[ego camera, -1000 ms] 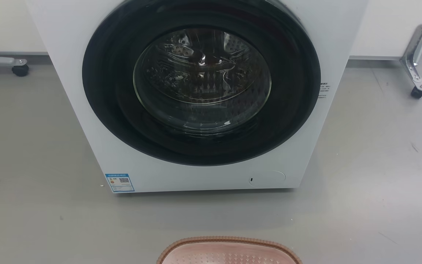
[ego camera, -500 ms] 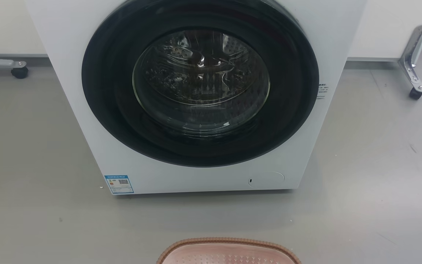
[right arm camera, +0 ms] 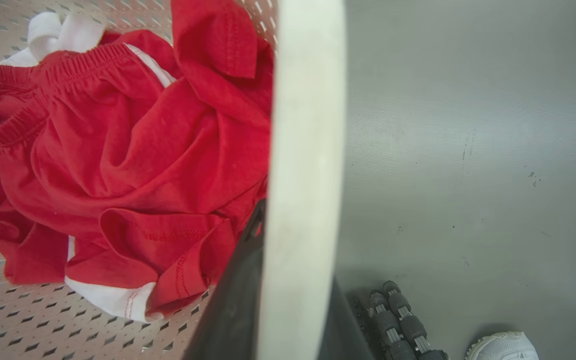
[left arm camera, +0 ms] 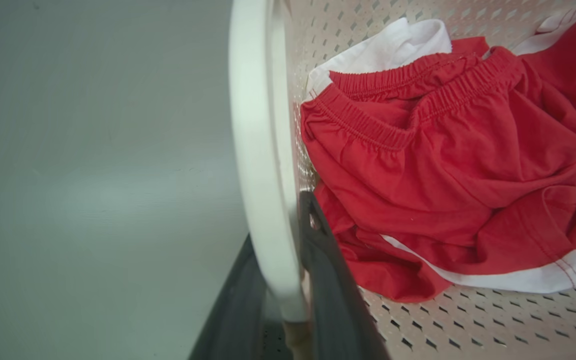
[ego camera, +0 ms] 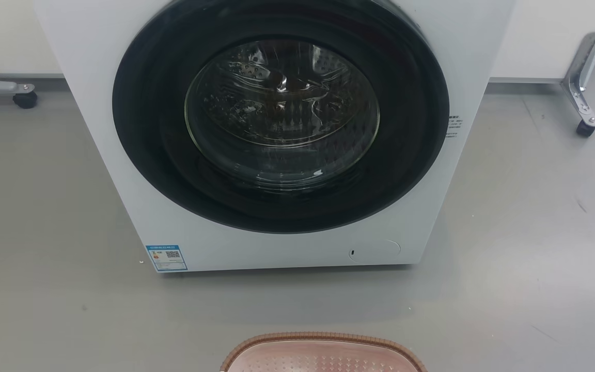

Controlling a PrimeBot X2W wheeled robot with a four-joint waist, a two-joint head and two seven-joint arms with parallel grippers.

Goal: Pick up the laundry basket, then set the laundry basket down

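Head view looks down on a white front-loading washer (ego camera: 277, 250) standing on a grey floor (ego camera: 44, 217), its round dark door (ego camera: 282, 116) shut and a small blue label (ego camera: 166, 257) at the lower left corner of its front. The laundry basket (ego camera: 323, 340) sits at the bottom edge of that view, just before the washer and apart from it, with only the far arc of its brown woven-look rim and a strip of pink perforated wall showing. A black castor (ego camera: 25, 99) stands at the far left and another (ego camera: 585, 127) at the far right, both by the wall.

Left wrist view shows the left pincer (left arm camera: 280, 220) with one dark finger on either side of a white handle (left arm camera: 258, 150) of the basket, clamped on it. Beyond the handle, red shorts (left arm camera: 443, 150) with an elastic waistband lie crumpled on the perforated basket bottom (left arm camera: 468, 325), with a white cloth (left arm camera: 388, 45) tucked behind them.

Right wrist view shows the right pincer (right arm camera: 298, 245) closed in the same way on the other white handle (right arm camera: 308, 125), the red shorts (right arm camera: 118, 150) lying inside the basket beside it. On the floor outside the basket are dark ridged rollers (right arm camera: 398, 320) and the toe of a white shoe (right arm camera: 503, 346).

Whether the basket rests on the floor or hangs clear of it cannot be told.
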